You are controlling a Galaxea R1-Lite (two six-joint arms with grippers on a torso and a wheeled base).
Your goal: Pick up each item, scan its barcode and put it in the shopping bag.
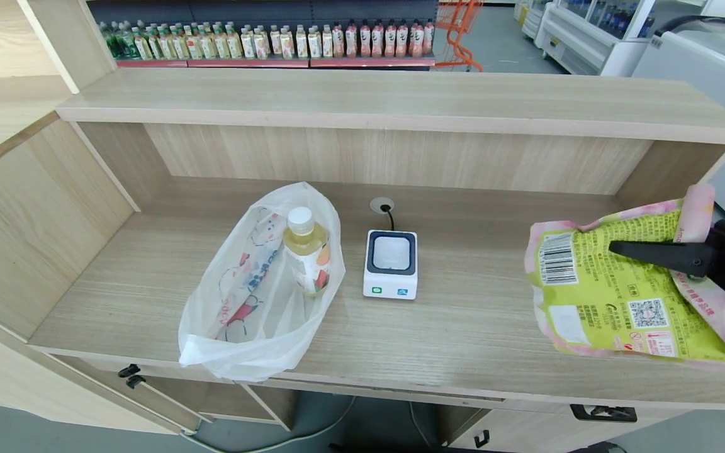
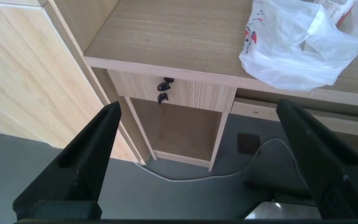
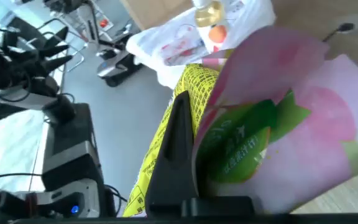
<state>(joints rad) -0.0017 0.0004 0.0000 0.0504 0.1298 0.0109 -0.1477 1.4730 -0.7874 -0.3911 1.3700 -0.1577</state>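
currently the right gripper [image 1: 627, 251] is clamped on the snack packet [image 1: 614, 289]. one black finger lies across the packet's upper face, the other is hidden under it. the packet is yellow-green with pink edges, at the right end of the counter [image 1: 463, 327], tilted, printed back turned up. it looks lifted off the wood, and its near edge reaches out past the counter's front. its barcode [image 1: 556, 259] is at the corner nearest the scanner [image 1: 391, 264] but well apart from it, not over the window. in the right wrist view the packet's pink and green front shows beside the finger.

the scanner is a small white box mid-counter with a dark-framed window facing up. a black cable [image 1: 390, 217] runs back from it to a round hole [image 1: 382, 204] in the top.

the shopping bag [image 1: 230, 296] is thin white plastic, on the left part of the counter just beside the scanner. its front edge sags over the counter lip. a bottle [image 1: 306, 251] of yellowish drink with a white cap is inside it, on the scanner side. cannot tell if it stands or leans.

the left gripper [image 2: 197, 109] is above counter height, just out past the front edge on the left. its fingers [image 2: 86, 155] are spread wide with nothing between them, facing an open cubby [image 2: 179, 130] in the cabinet.

rows of drink bottles on a shelf [image 1: 262, 41] stand behind the counter.
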